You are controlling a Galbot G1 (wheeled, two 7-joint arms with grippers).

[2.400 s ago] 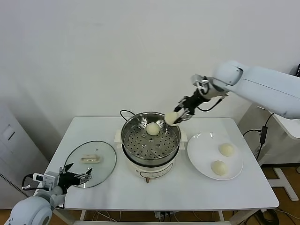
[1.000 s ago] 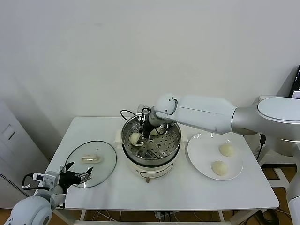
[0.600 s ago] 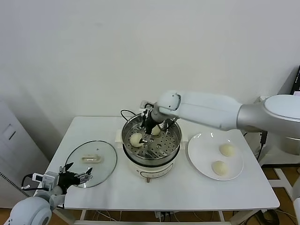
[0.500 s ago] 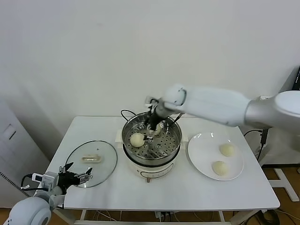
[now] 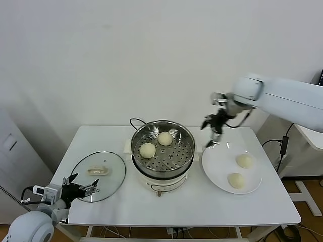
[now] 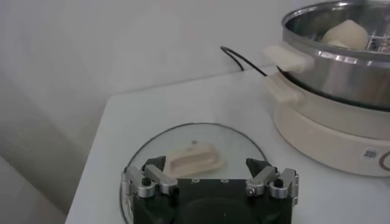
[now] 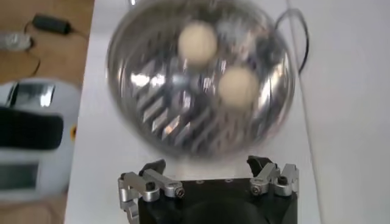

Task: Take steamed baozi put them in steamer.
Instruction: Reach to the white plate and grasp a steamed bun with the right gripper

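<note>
The shiny steel steamer [image 5: 162, 132] on its white cooker base stands mid-table and holds two cream baozi, one on the left [image 5: 147, 150] and one at the back [image 5: 165, 138]. Both show in the right wrist view [image 7: 197, 42] [image 7: 238, 86]. Two more baozi [image 5: 244, 161] [image 5: 234, 180] lie on the white plate [image 5: 217, 164] at the right. My right gripper [image 5: 213, 135] is open and empty, held in the air above the gap between steamer and plate. My left gripper [image 5: 81, 190] is open and empty, parked at the table's front left by the glass lid.
The round glass lid [image 5: 97, 175] with a cream handle [image 6: 194, 157] lies flat at the front left. A black cord [image 5: 134, 121] runs behind the steamer. The steamer's side handle [image 6: 287, 59] sticks out toward the lid.
My right gripper let go of a baozi in the steamer's left side, then rose out of the basket and swung right toward the plate. The left arm has not moved.
</note>
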